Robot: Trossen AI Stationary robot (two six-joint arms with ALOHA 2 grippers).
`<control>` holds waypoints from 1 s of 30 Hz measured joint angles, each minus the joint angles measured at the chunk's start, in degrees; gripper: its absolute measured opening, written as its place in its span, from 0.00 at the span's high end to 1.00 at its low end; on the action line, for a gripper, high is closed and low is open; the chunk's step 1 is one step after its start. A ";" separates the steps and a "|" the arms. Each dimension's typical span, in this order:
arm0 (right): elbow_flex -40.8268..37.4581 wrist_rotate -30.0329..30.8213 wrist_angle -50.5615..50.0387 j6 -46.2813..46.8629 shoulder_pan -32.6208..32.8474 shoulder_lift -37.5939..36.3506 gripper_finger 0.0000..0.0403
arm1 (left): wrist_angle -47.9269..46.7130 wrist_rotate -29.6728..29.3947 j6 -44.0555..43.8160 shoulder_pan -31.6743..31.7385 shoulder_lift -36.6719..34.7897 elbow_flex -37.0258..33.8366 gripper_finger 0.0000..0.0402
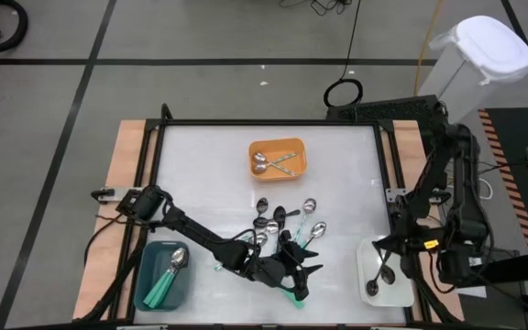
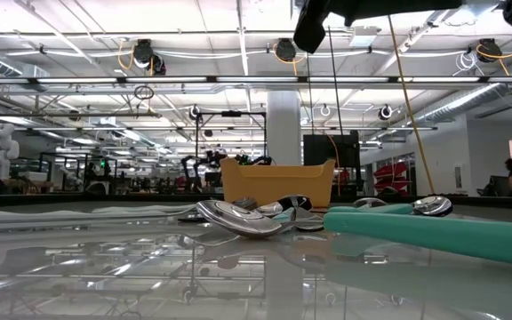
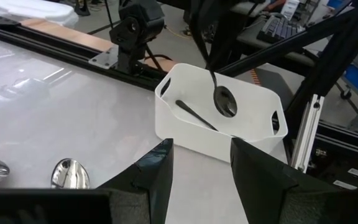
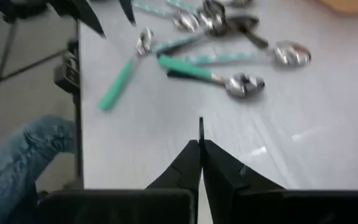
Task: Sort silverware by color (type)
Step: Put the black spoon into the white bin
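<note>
Spoons lie in a loose heap (image 1: pixel 287 225) near the middle of the table (image 1: pixel 209 174), silver bowls, teal handles and black pieces overlapping so that single spoons are hard to count from above. The left gripper (image 1: pixel 299 272) hangs over the near edge of that heap; its own camera shows both fingers (image 3: pixel 160 171) spread apart with nothing between them, and its arm hides some of the handles beneath it. The right gripper (image 1: pixel 385 249) is over the white tray (image 1: pixel 400 293) at the table's right near corner, its fingers pressed together on the thin handle of a black spoon (image 3: pixel 221 93) that hangs bowl-down above the tray; from its own wrist only a sliver of that handle shows between the tips. A second black spoon (image 3: pixel 194 116) lies inside the tray. The orange tray (image 1: pixel 278 158) toward the far side holds silver spoons with patterned teal-and-white handles, their number unclear. The teal tray (image 1: pixel 147 275) at the near left holds teal-handled spoons (image 1: pixel 166 280), bunched too tightly to separate. From table height a teal handle (image 2: pixel 434 236) fills the foreground, cut off at the right edge. Blue denim of a person's leg (image 4: pixel 23 162) shows beside the table in the right wrist view.
</note>
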 joint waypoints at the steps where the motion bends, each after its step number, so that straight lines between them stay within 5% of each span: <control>1: 0.00 -1.32 -0.02 0.63 0.00 0.60 0.98 | 0.02 0.02 0.00 0.00 -0.01 0.00 0.60; 21: -0.02 -9.78 -2.20 6.51 -0.04 8.68 0.97 | 0.05 0.08 -0.51 0.04 -0.02 0.00 0.60; 30: -0.02 -11.90 -2.51 7.29 0.00 10.23 0.77 | 0.03 0.08 -1.18 0.04 -0.02 0.00 0.60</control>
